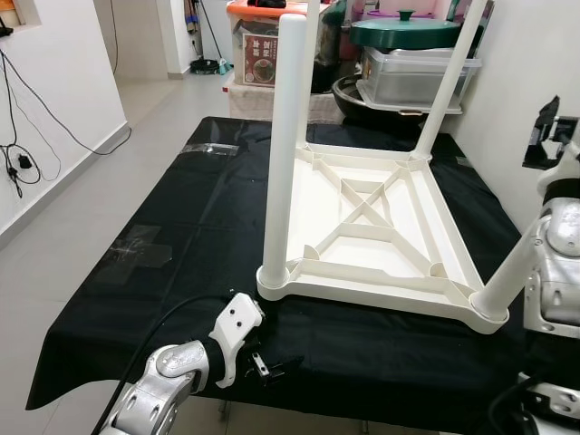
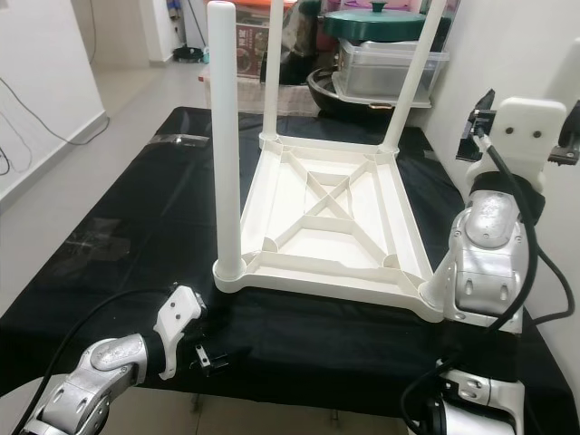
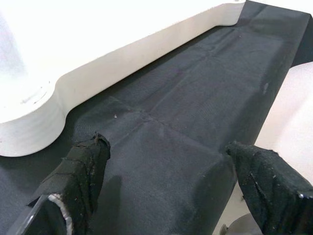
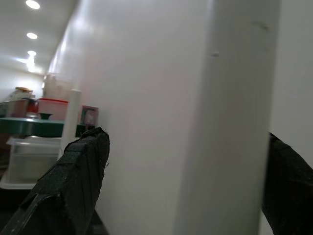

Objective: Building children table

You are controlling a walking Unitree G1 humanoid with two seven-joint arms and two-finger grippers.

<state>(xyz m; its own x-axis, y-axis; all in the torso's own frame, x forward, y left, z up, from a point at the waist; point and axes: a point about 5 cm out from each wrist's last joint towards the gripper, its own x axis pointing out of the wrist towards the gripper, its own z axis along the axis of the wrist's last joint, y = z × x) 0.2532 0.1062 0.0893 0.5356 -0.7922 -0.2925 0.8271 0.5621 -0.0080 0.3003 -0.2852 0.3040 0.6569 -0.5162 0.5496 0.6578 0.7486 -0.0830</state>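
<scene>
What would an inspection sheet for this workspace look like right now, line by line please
Surface: black cloth over the worktable; tape patches on it.
Job's things: white children's table upside down on the cloth, four legs pointing up.
Clutter: nothing seen on the cloth.
Grippers: left gripper open, low over the cloth's near edge; right gripper open around the near right leg.
Cables: wires hang on the left wall.
Surroundings: storage bins and a green lidded pot behind; white wall on the right.

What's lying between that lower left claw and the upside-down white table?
Just bare black cloth. The left wrist view shows the left gripper open, with plain fabric running up to the white table edge.
</scene>
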